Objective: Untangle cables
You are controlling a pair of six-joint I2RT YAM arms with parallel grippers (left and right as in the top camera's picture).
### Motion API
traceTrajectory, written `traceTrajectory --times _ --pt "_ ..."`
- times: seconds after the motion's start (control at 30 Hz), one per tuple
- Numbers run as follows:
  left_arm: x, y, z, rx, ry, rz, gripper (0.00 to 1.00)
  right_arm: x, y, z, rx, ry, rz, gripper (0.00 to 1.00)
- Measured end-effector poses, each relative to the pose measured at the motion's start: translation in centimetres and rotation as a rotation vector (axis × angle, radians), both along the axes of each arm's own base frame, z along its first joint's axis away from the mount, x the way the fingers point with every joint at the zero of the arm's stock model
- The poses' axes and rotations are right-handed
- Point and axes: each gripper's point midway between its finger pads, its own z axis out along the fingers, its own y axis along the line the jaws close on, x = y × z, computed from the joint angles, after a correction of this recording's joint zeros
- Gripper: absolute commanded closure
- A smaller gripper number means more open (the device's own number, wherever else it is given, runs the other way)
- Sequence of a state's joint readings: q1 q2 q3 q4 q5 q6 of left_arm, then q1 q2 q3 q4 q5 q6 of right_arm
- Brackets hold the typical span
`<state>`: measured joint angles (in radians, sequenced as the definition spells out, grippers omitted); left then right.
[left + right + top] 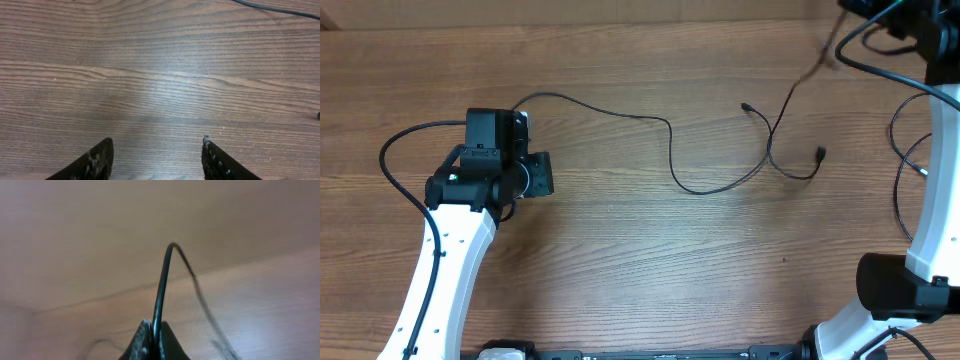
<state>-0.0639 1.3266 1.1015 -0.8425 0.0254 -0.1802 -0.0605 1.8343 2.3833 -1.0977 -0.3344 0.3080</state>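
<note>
From above, the long cable (670, 140) lies spread over the table (620, 270), but near the right it crosses a shorter cable (798, 176). I judge the untangling only partly done, and the right arm (930, 180) reaches to the far corner. In the left wrist view the left gripper (157, 145) hovers low over bare wood, fingers spread and holding nothing. In the right wrist view the right gripper (154, 332) is lifted and pinches what seems to be the long cable, which arches upward.

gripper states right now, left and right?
Left gripper: open, empty.
Right gripper: closed on a cable.
</note>
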Motion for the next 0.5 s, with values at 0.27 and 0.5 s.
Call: traceTrajectory --times 0.27,0.5 --pt "0.0 0.0 0.0 0.000 -0.001 0.000 0.44 -0.3 5.7 8.1 0.252 -0.260 0.296 0.96" --pt "0.0 0.0 0.0 0.000 0.000 0.001 0.44 -1.1 6.9 12.1 0.365 -0.358 0.380 0.96"
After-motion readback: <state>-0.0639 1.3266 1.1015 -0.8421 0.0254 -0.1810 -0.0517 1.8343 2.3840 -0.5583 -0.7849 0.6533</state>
